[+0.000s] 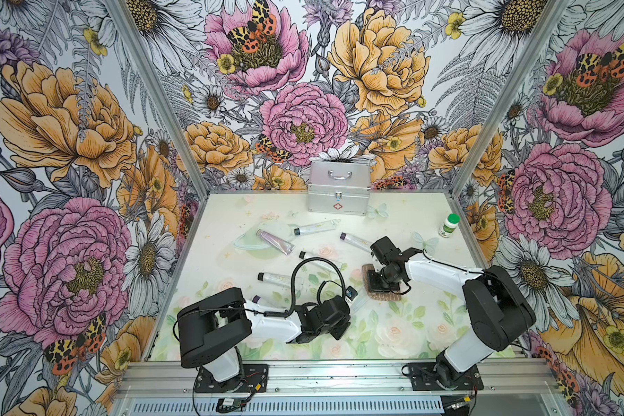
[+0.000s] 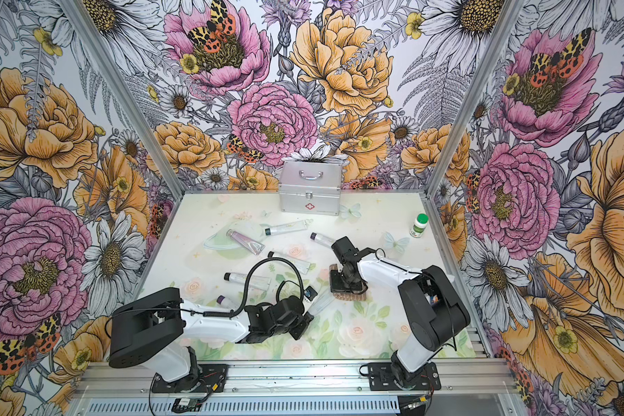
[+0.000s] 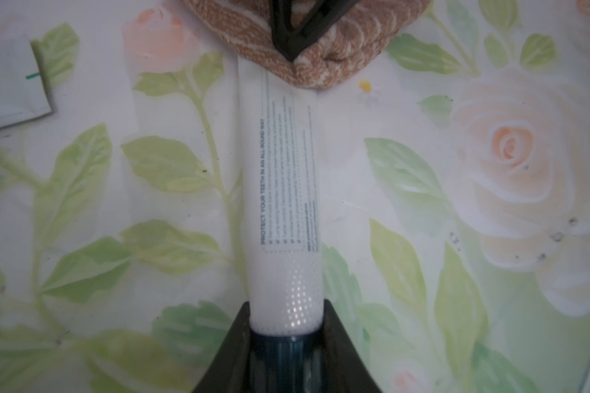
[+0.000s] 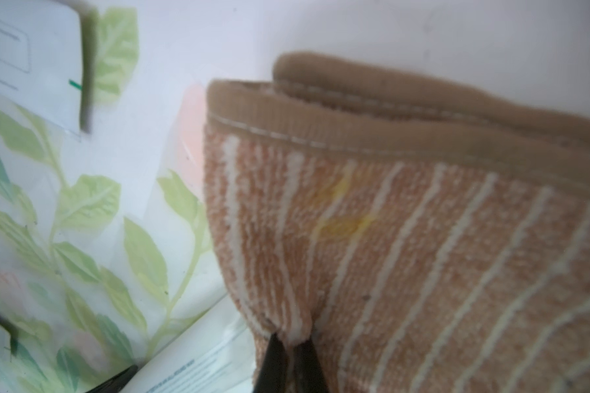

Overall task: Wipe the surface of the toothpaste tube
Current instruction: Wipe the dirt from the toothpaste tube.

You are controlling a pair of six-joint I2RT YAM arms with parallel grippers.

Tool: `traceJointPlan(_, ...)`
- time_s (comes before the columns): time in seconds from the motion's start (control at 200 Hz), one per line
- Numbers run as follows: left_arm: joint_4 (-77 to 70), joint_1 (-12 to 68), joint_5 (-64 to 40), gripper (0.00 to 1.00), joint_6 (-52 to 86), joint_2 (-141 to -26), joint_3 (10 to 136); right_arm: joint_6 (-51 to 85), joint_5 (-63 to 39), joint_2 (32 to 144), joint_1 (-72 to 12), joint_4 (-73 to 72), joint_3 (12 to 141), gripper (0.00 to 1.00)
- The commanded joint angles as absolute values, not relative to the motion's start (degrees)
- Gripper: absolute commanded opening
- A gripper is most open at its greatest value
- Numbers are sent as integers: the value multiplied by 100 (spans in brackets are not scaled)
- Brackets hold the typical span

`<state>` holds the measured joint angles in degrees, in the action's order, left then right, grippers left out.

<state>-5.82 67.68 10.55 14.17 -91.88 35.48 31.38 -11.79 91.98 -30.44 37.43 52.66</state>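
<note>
Though plush, striped terrycloth [image 3: 351, 37] over smooth tube [image 3: 283, 190]

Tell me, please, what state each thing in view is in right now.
toothpaste tube: capped, held by its cap end, far end under the towel.
left gripper: shut on the toothpaste tube.
towel: folded, pinched at one edge.
right gripper: shut on the towel.
first-aid case: closed, upright.
pill bottle: upright, cap on.
pink tube: lying flat, capped.
</note>
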Motion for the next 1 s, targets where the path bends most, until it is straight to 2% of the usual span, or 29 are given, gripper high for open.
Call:
traceJointPlan(0.0, -535, 6699, 958, 29, 1463, -9070, 3463, 3406, -1293, 8996, -3287, 3841, 5204, 0)
traceJointPlan(0.245, -536, 6673, 941, 29, 1456, -9056, 3468, 3468, -1169, 9221, -3546, 3744, 5038, 0)
traceJointPlan(0.495, -545, 6621, 985, 29, 1509, -8836, 3341, 3384, -925, 9601, -3203, 3596, 4767, 0)
traceJointPlan(0.706, -536, 6415, 896, 29, 1575, -8598, 3231, 3405, -897, 9063, -2731, 3595, 4387, 0)
traceJointPlan(0.996, -296, 6095, 878, 31, 1552, -8410, 3310, 3735, -830, 8219, -2696, 3630, 3676, 0)
